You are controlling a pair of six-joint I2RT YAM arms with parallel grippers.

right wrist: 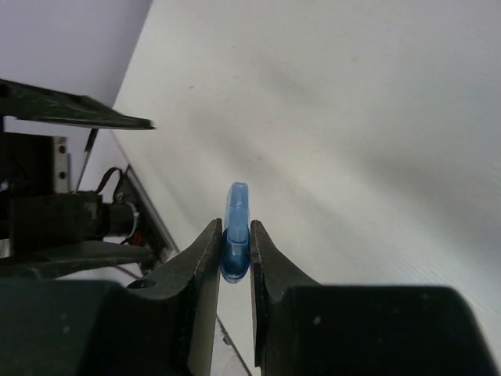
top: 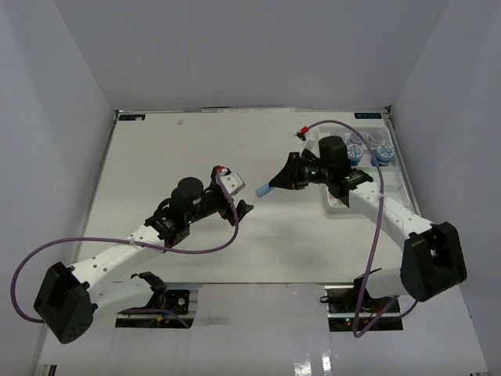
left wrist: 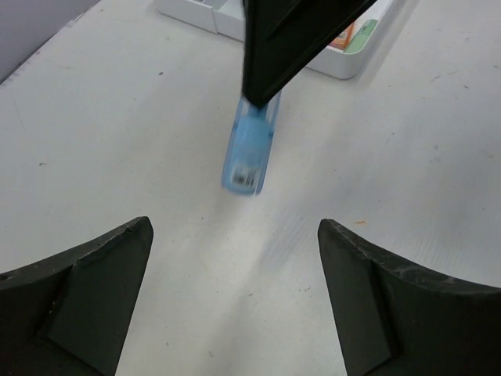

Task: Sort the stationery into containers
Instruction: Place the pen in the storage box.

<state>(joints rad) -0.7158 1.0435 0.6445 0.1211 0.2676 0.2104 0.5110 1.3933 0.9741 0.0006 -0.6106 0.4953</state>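
Observation:
A pastel blue highlighter (right wrist: 236,223) is clamped between the fingers of my right gripper (right wrist: 235,235), which is shut on it and holds it above the table. From above, the highlighter (top: 264,189) sticks out left of the right gripper (top: 278,180). In the left wrist view the same blue highlighter (left wrist: 250,149) hangs from the dark right fingers (left wrist: 290,39), just beyond my left gripper (left wrist: 235,258). That left gripper (top: 244,202) is open and holds nothing. The white tray (top: 394,178) lies at the far right, with two blue-patterned jars (top: 356,151) (top: 383,151) in its back section.
The tray's near corner (left wrist: 344,66) shows behind the highlighter, with something orange and green in it. Purple cables loop from both arms over the table. The left arm (right wrist: 63,227) lies close in front of the right gripper. White walls enclose the table.

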